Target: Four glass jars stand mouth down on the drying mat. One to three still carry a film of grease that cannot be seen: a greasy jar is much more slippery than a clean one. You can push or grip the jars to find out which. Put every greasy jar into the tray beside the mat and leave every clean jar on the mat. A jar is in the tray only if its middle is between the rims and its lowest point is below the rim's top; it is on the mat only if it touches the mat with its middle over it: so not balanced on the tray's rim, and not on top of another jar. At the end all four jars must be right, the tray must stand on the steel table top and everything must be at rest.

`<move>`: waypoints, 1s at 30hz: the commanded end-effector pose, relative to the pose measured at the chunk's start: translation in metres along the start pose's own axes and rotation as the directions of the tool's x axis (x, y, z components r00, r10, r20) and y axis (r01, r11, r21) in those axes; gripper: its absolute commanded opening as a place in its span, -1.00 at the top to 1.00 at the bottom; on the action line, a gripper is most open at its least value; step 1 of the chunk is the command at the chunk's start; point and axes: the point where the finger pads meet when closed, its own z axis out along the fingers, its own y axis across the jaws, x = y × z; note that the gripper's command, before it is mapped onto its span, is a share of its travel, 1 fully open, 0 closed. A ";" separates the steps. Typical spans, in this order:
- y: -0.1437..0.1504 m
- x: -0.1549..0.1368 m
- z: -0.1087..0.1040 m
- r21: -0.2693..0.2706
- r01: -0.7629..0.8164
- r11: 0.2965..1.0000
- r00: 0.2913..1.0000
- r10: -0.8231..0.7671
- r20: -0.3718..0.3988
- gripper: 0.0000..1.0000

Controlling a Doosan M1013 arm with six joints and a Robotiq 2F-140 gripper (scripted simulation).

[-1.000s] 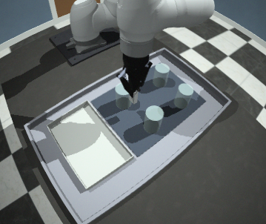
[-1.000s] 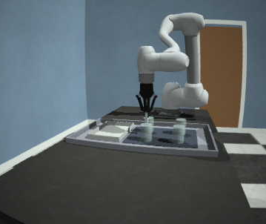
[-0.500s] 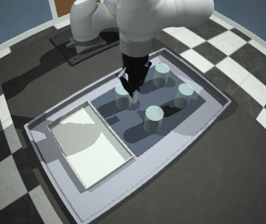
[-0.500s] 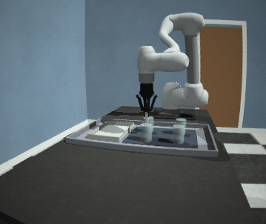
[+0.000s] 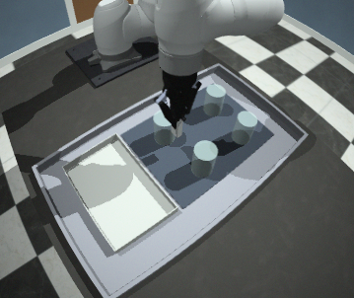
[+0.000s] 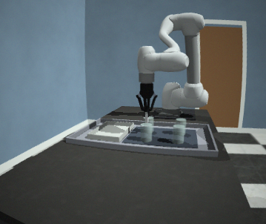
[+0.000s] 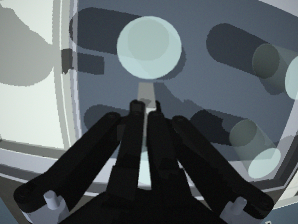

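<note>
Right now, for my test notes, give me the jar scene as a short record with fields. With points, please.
jars: four glass jars (image 5: 163, 129) (image 5: 215, 101) (image 5: 245, 128) (image 5: 204, 159), mouth down
jars on drying mat (image 5: 185, 197) (image 6: 158, 142): four
jars in tray: none
tray (image 5: 141, 207) (image 6: 106, 134): beside the mat
gripper (image 5: 177, 129) (image 6: 146, 116) (image 7: 145, 93): shut, holding nothing, near one jar
contact with that jar: cannot tell
grease: not visible
</note>
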 end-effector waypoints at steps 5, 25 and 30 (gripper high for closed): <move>0.000 0.001 0.000 0.000 0.000 1.000 1.000 0.000 0.000 1.00; 0.000 0.003 0.000 0.000 0.000 1.000 1.000 0.000 0.000 1.00; 0.000 0.004 0.000 0.000 0.000 1.000 1.000 0.000 0.000 1.00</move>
